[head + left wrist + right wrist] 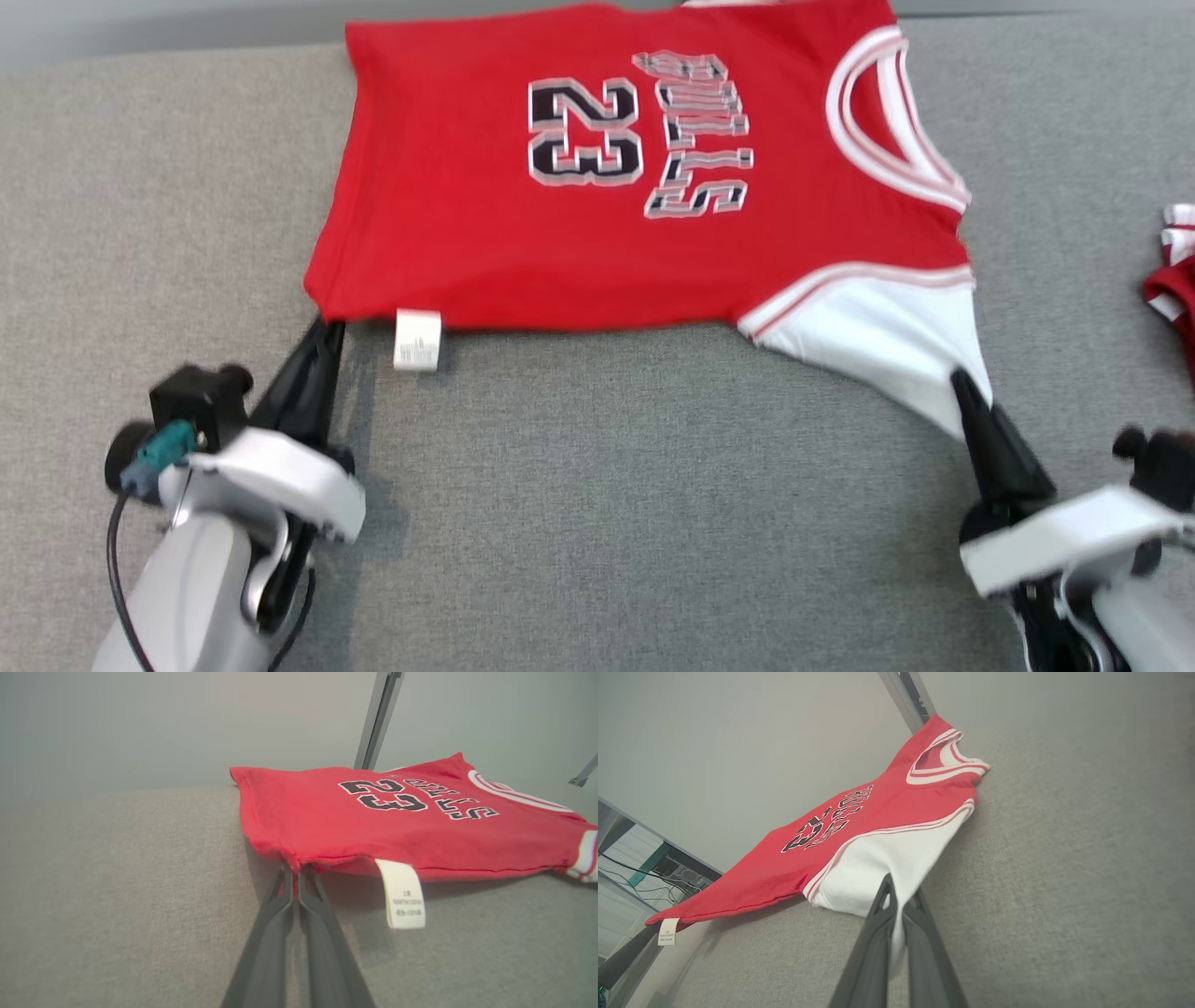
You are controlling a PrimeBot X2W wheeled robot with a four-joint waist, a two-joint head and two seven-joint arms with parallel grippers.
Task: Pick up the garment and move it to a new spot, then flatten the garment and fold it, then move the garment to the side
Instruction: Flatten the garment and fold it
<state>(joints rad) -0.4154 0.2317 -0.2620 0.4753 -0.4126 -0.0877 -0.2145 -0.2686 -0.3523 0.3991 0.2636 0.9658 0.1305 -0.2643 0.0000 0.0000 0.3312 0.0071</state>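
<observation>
Red jersey, black "23" and "BULLS", white tag, print unreadable

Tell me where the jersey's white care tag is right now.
In the head view the care tag hangs from the near edge of the red jersey, at left, just right of the left gripper pinching that corner.

Left gripper lower left of head view, fingers pinched together on garment corner. Right gripper lower right, pinched likewise. Both slant inward, upward.
</observation>
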